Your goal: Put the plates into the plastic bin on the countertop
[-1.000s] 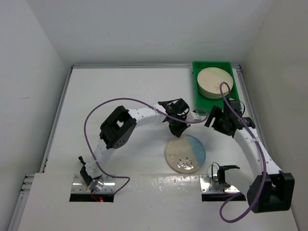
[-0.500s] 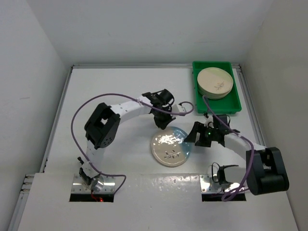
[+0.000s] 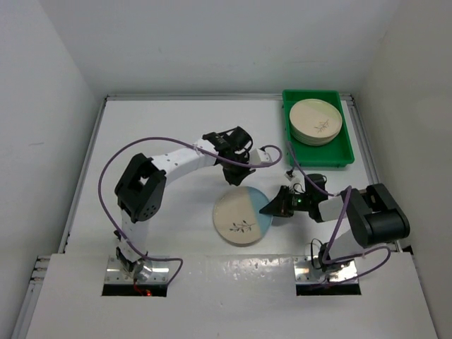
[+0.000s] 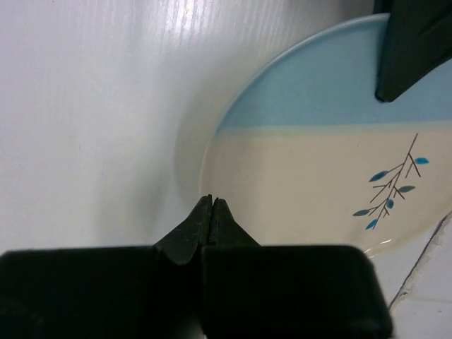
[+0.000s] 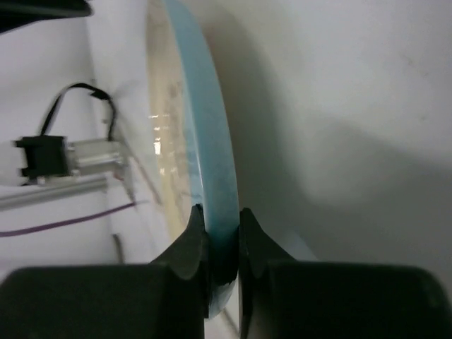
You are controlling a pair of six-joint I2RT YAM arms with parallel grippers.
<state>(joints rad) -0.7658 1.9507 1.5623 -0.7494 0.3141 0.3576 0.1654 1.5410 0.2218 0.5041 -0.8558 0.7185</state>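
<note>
Step in hand: passing the loose plate to my right gripper so I can carry it to the plastic bin (image 3: 321, 154); by my judgement the grip is made and the left gripper's release is next.
Handling advice: raise slowly and keep the plate near level, since a glazed rim pinched at one point can swing or slip. Clear the bin's near wall before lowering, then set the plate flat on the stack.
Countertop (image 3: 162, 127): white and flat; it carries everything here and runs leftward from the bin.
Left gripper (image 4: 212, 201): my fingers are closed. The tips sit at the plate's cream edge, at the back; I cannot tell whether they touch it.
Loose plate (image 3: 244, 215): round, cream, with one pale blue segment and a dark sprig with blue leaves. It is held up over the countertop off the bin's near left corner, apart from it.
Right gripper (image 5: 219, 212): narrow, clamped on the blue rim, on the side of the plate toward the bin.
Stack of plates (image 3: 316, 121): cream, sprig showing on top, in the bin's far half; the near half is bare green.
</note>
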